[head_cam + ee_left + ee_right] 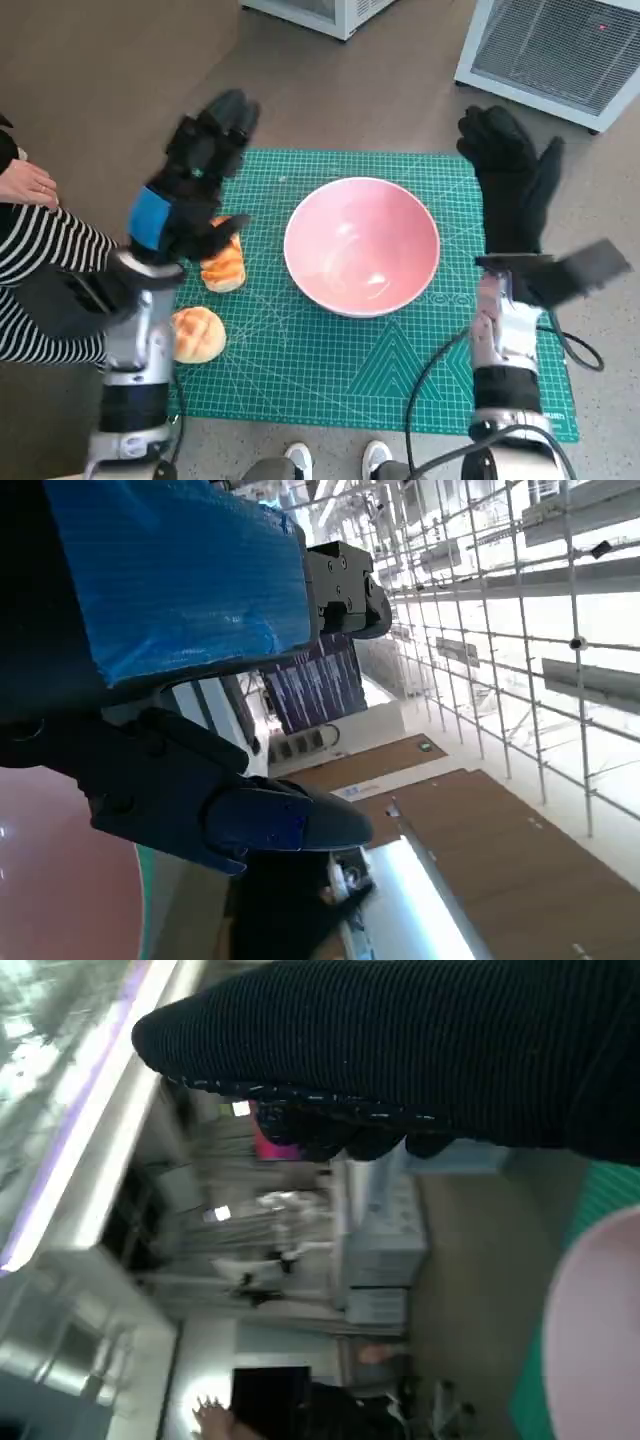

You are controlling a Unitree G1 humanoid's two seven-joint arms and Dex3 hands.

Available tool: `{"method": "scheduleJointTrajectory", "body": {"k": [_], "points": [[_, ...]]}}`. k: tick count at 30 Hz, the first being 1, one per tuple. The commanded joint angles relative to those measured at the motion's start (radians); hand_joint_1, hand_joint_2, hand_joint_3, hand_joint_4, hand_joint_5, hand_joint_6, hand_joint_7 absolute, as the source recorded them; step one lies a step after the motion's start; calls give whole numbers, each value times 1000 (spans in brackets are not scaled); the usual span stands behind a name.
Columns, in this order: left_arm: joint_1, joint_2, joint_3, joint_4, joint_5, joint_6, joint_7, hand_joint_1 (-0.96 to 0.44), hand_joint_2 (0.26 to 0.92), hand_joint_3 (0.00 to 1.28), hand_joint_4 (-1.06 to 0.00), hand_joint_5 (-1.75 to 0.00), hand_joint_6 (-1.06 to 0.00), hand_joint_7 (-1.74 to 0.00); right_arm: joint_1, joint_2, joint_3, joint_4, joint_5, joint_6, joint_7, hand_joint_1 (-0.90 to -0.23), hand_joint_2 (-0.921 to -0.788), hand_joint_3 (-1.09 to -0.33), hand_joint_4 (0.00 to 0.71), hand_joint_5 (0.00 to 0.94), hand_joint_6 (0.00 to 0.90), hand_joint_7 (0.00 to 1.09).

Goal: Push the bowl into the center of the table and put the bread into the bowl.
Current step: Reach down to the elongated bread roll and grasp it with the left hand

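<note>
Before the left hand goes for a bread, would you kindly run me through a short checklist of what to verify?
1. Bowl near the mat's middle: ok.
2. Bowl empty: ok.
3. Both breads on the mat: long bread and round bread, ok.
4. Left hand holding nothing: ok.
5. Left hand over a bread: ok, its thumb overlaps the long one; contact cannot tell.
6. Right hand apart from the bowl: ok.

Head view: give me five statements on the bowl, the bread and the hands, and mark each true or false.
1. The bowl is empty. True.
2. Two breads lie beside the bowl. True: one nearer the bowl, one closer to the robot.
3. The right hand holds a bread. False: it holds nothing.
4. The bowl is blue. False: it is pink.
5. The left hand is above the mat's left part. True.
</note>
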Motion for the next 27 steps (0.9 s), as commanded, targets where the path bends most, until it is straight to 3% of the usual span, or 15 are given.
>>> {"method": "scheduleJointTrajectory", "body": {"k": [1,5,10,17,23,27], "points": [[-93,93,23,102,38,-99,-65,-631,921,311,-80,-13,1,-430,69,-4,33,-150,31,45,36,-685,-921,-678,122,25,117,444],[-179,194,14,241,123,-226,-108,-612,921,315,-85,-12,1,-457,99,-10,56,-255,43,62,59,-698,-921,-643,136,25,127,452],[-260,274,-11,391,220,-359,-121,-554,921,222,-123,-23,-37,-538,117,-23,67,-312,39,72,68,-716,-921,-603,149,24,127,456],[-352,413,-119,556,522,-505,7,-484,895,53,-225,-26,-206,-498,140,-46,70,-350,25,86,63,-721,-921,-592,154,21,129,461],[-415,491,-233,652,750,-597,129,-340,857,6,-319,-12,-389,-324,146,-51,66,-357,24,99,51,-718,-921,-589,156,19,132,465],[-454,509,-307,718,840,-649,173,-263,831,2,-346,-5,-456,-216,146,-51,63,-355,25,107,46,-716,-921,-588,157,18,129,464]]}}
